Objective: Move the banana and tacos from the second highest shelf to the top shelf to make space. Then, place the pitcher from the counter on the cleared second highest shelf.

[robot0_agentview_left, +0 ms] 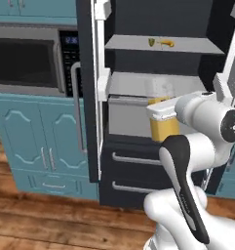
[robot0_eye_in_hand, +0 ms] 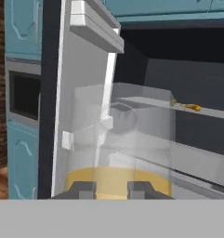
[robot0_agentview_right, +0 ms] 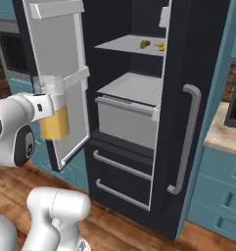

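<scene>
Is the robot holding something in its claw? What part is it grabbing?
Yes. The gripper is shut on the pitcher of orange juice, gripping it around the lower body where the juice sits, in front of the open fridge.

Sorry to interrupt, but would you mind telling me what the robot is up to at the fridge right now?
The arm's gripper is shut on the pitcher of orange-yellow juice, carried in the air before the open fridge. The banana and the tacos lie side by side on the top shelf. The second highest shelf below them is bare, so setting the pitcher there looks like the step left.
</scene>
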Motion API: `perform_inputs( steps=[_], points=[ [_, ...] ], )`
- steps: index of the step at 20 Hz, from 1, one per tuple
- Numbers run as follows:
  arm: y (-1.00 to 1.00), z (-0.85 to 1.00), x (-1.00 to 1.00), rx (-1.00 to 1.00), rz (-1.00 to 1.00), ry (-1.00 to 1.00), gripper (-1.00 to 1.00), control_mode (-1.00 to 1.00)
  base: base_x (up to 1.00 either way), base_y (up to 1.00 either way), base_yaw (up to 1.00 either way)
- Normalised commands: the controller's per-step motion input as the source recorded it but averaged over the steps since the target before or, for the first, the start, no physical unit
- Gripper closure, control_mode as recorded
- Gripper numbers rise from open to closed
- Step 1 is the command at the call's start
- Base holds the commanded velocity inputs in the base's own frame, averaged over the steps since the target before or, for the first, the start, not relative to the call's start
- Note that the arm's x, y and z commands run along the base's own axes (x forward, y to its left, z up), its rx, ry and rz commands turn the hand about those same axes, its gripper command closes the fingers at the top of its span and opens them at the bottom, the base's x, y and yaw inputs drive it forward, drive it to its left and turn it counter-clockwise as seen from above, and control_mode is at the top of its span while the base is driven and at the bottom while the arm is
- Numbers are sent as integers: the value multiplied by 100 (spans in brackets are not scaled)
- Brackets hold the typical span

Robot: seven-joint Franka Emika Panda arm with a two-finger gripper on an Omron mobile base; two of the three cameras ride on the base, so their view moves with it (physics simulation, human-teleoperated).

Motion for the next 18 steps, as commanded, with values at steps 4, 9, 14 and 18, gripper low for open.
perform_inputs(
  steps=[4, 9, 14, 18],
  points=[
    [0, 0, 0, 0, 0, 0, 100, 100, 55, 12, -39],
    [0, 0, 0, 0, 0, 0, 100, 100, 58, 14, -37],
    [0, 0, 0, 0, 0, 0, 100, 100, 66, 33, -34],
    [0, 0, 0, 0, 0, 0, 100, 100, 67, 48, -32]
  ],
)
